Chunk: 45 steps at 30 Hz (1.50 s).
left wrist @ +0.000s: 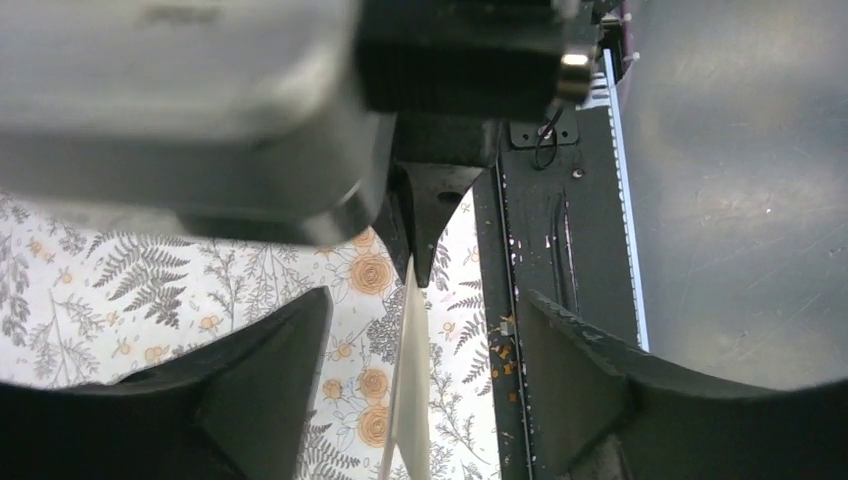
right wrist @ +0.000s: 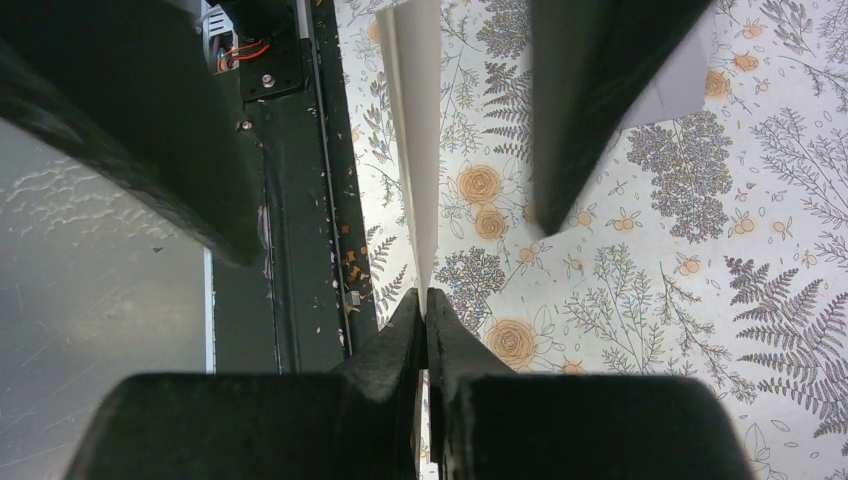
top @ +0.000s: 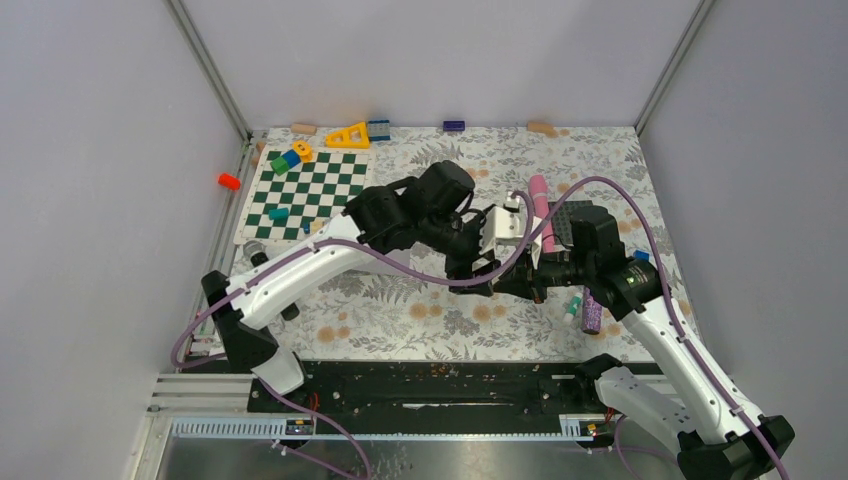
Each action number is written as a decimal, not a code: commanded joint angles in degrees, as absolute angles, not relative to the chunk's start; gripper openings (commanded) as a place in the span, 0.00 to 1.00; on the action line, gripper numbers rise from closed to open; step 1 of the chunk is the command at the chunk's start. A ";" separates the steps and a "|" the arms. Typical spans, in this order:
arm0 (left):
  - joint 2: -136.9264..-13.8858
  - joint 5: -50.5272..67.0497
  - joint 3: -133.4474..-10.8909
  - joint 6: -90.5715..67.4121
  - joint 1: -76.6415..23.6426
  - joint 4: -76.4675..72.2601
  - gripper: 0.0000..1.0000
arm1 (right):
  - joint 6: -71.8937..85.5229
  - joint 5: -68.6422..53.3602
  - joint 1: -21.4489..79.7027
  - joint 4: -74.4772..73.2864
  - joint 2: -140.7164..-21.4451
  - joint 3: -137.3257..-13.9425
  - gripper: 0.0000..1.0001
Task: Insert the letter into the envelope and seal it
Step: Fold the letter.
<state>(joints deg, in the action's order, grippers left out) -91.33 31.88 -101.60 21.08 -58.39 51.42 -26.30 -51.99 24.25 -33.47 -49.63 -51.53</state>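
Two arms [top: 300, 268] [top: 665, 335], two pincers [left wrist: 425, 300] [right wrist: 427, 300], one chessboard [top: 310, 195], one yellow triangle [top: 350, 136], one pink cylinder [top: 541, 205] — two wooden blocks [top: 303, 128] [top: 541, 128].

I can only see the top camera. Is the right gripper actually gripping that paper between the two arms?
Observer: Yes. In the right wrist view the right gripper is shut on the sheet's edge.
Operator: And the left one?
Observer: The left gripper is open. Its fingers stand on either side of the sheet, with a gap on both sides.
Operator: Letter or envelope?
Observer: Can't tell. Both wrist cameras see it edge-on, as a thin pale strip.
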 commanded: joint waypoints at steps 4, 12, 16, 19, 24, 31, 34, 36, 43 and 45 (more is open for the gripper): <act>-93.38 33.34 -105.81 22.72 -59.16 54.29 0.36 | -26.95 -52.93 23.82 -31.73 -48.46 -51.44 0.00; -91.96 32.35 -105.31 22.60 -59.11 54.19 0.00 | -26.85 -52.65 23.82 -31.26 -48.30 -51.24 0.00; -91.08 30.84 -105.36 22.65 -59.07 54.22 0.35 | -26.81 -52.65 23.82 -31.27 -48.13 -51.24 0.00; -89.12 29.26 -104.83 23.53 -58.97 54.20 0.65 | -26.80 -52.64 23.82 -31.22 -47.84 -51.19 0.00; -87.45 27.93 -104.29 24.38 -58.84 54.18 0.50 | -26.81 -52.65 23.82 -31.20 -47.92 -51.20 0.00; -87.81 27.28 -103.80 24.61 -58.49 54.22 0.00 | -26.96 -52.56 23.75 -31.21 -47.86 -51.08 0.00; -87.64 27.68 -103.62 24.84 -58.45 54.16 0.00 | -27.07 -52.38 23.73 -31.28 -47.91 -51.08 0.00; -87.64 27.59 -103.83 24.87 -58.45 54.21 0.00 | -27.10 -52.38 23.75 -31.21 -47.84 -51.06 0.00; -85.98 27.07 -102.32 24.43 -56.04 53.25 0.97 | -27.42 -52.29 23.73 -31.24 -47.22 -50.85 0.00; -85.73 27.52 -101.17 24.50 -55.38 53.24 0.96 | -27.42 -52.29 23.73 -31.29 -47.19 -50.89 0.00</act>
<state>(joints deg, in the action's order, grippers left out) -88.36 27.73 -102.45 24.21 -56.88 54.76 -26.63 -51.94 24.21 -32.67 -48.07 -50.81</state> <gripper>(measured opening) 0.967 0.022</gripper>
